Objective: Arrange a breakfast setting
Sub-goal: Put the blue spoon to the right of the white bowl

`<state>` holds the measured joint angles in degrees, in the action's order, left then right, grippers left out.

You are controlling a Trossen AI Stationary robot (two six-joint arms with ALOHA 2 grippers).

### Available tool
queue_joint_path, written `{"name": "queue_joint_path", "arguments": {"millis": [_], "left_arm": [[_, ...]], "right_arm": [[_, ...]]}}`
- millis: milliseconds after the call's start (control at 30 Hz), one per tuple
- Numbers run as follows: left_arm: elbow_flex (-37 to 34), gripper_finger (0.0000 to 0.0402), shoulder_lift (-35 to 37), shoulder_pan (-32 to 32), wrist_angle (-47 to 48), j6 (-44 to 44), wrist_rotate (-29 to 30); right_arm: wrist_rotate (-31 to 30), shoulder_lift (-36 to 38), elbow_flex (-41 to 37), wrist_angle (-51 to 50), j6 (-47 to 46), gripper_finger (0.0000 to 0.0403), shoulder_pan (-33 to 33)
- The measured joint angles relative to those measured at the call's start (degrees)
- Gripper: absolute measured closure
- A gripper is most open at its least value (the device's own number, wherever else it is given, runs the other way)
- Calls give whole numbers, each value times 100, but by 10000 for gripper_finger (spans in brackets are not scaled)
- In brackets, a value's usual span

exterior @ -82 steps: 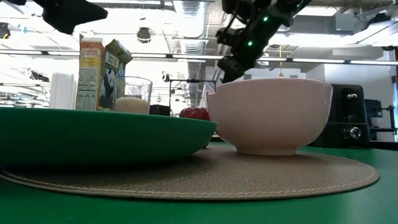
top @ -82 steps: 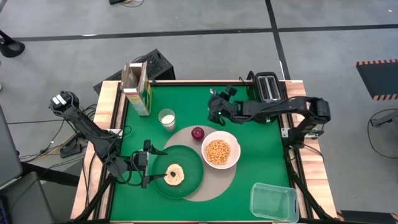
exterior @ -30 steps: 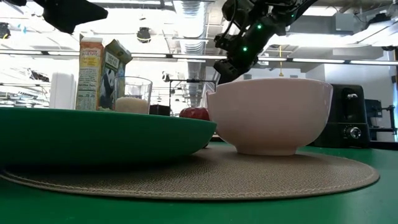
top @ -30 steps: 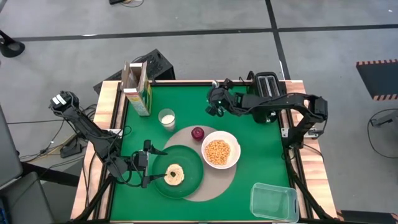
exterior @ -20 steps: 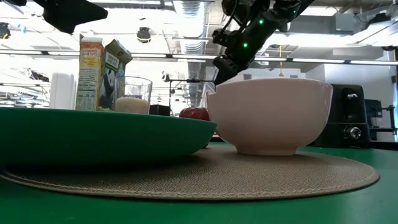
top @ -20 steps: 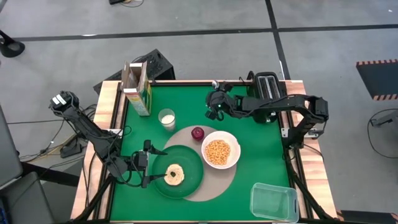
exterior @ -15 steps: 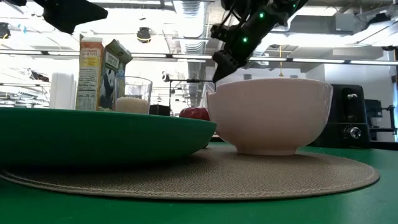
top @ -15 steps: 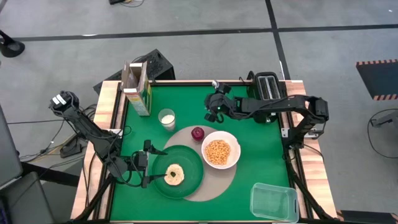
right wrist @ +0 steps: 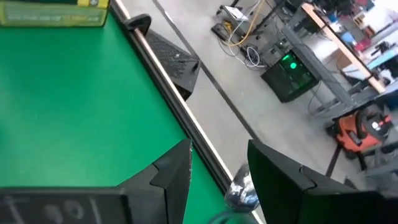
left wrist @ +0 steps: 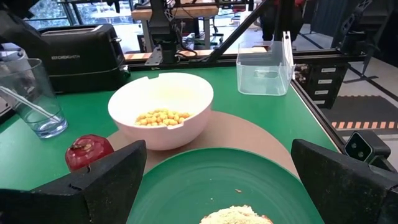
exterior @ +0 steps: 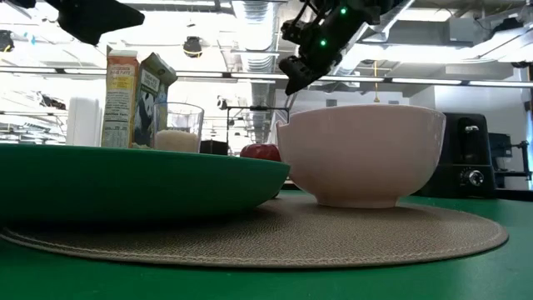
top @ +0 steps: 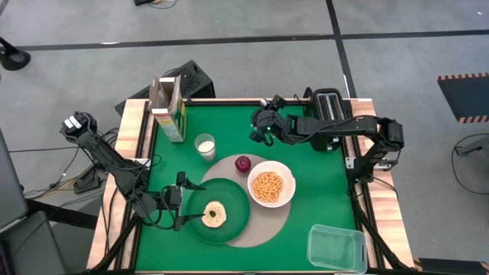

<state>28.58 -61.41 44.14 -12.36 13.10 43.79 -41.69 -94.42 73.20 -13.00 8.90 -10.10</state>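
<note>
The dark-green plate (top: 229,221), with a pale food patty on it, and the white bowl (top: 270,186) of cereal sit on the round tan mat (top: 229,164). A red apple (top: 243,163) lies on the mat's far edge. The glass (top: 204,145) and the cereal box (top: 170,107) stand at the far left. My left gripper (top: 199,202) is open, its fingers spread over the plate's left part (left wrist: 214,180). My right gripper (top: 257,128) hangs high over the far middle, shut on a shiny metal piece, as far as I can see the spoon (right wrist: 239,190). My right gripper pinches a shiny metal piece (right wrist: 241,186) between its two fingers. Which part of the spoon this is cannot be told, as the fingers hide the rest. The fingers slant down toward the table's far left. The piece is lifted clear of the table.
A black toaster (top: 329,107) stands at the far right corner, under my right arm. A clear plastic tub (top: 336,248) sits at the near right corner. Bare green table (top: 321,176) lies right of the bowl and between the glass and my right gripper.
My right gripper has risen a little and drifted toward the table's far left, staying shut on the metal piece.
</note>
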Motion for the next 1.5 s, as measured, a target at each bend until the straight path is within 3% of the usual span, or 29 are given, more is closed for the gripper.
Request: {"name": "queue_joint_path", "arguments": {"millis": [233,600,867,1000,1300,1500], "left_arm": [[0,15,345,40,98,0,17],[0,15,1281,295,1463,675,316],[0,15,1159,293,1545,752,487],[0,15,1069,293,1545,773,486],[0,15,1062,295,1547,821,422],[0,15,1062,293,1547,868,420]], "right_arm": [[74,-1,439,-312,-404,218,-66],[109,-1,1256,-1977,-1094,202,-250],[861,-52,1262,-2217,-1659,116,-452],[887,-49,1264,-2204,-2031,86,-474],[964,-51,1264,-2235,-2001,80,-665],[1464,-52,1261,-2286,-2131,81,-1064]]}}
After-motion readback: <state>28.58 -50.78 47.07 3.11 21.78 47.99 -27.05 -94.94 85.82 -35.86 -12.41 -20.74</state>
